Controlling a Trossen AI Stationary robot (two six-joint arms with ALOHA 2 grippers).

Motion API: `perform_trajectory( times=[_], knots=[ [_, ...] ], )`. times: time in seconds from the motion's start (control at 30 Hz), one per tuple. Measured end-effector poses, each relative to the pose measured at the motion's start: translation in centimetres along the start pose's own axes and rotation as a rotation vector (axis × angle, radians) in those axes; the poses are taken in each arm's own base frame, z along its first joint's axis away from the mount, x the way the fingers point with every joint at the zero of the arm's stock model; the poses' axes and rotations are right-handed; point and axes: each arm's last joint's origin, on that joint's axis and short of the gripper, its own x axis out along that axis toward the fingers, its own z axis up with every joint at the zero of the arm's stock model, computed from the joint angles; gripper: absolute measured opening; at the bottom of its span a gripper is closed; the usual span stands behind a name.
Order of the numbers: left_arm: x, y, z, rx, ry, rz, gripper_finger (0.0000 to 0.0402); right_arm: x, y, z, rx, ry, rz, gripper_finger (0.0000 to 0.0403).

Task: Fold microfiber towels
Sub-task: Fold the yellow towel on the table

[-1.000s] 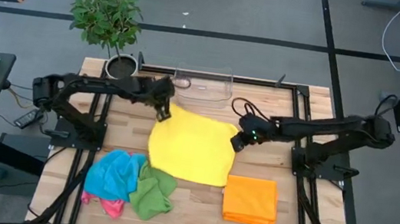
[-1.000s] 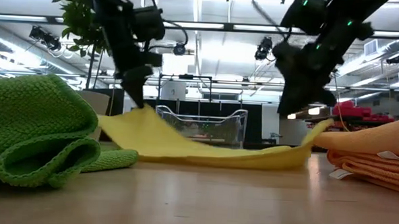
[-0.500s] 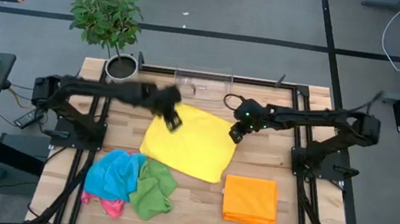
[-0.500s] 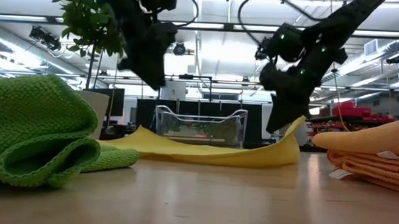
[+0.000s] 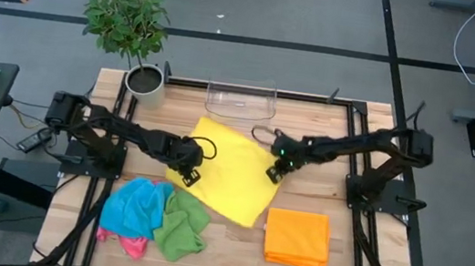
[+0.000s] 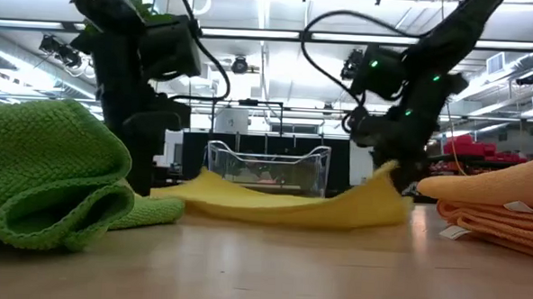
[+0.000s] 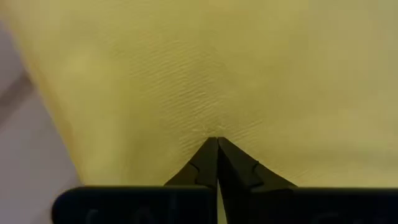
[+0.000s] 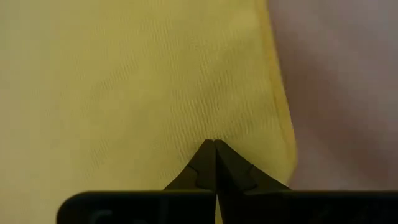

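High view gives me the table [image 5: 314, 253] with the yellow towel [image 5: 234, 171] spread mid-table; it looks soft, light and floppy, best pinched at corners. My left gripper [image 5: 186, 172] and right gripper [image 5: 277, 169] are clamped on its opposite edges. I read no labels.

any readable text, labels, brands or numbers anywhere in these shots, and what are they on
None can be read.
The white tag on the folded orange towel in the low view is too small to read.
The yellow towel, clear plastic bin and plant pot show no lettering.
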Motion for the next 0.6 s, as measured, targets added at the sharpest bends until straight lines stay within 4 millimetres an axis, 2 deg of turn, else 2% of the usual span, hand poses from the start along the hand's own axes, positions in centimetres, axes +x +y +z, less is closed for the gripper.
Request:
perform_trajectory(
  times=[0.13,0.33,0.4,0.47,0.6],
  knots=[
    [0.8,2.1,0.5,0.008,-0.028,0.065,0.0009,-0.8,3.2,-2.2,0.056,0.019,0.075,0.0002],
    [0.8,4.6,3.2,0.020,-0.089,0.148,0.0016,-1.1,7.7,-4.7,0.057,0.003,0.251,0.0002],
    [-0.2,4.4,4.3,0.034,-0.103,0.129,0.0010,-1.5,8.2,-5.0,0.053,-0.013,0.238,0.0002],
    [-2.0,3.6,5.0,0.084,-0.110,0.083,0.0006,-2.3,8.4,-4.7,0.067,-0.057,0.213,0.0002],
    [-5.7,0.8,4.0,0.207,-0.110,0.013,0.0013,-4.7,9.0,-3.4,0.060,-0.155,0.211,0.0001]
  ],
)
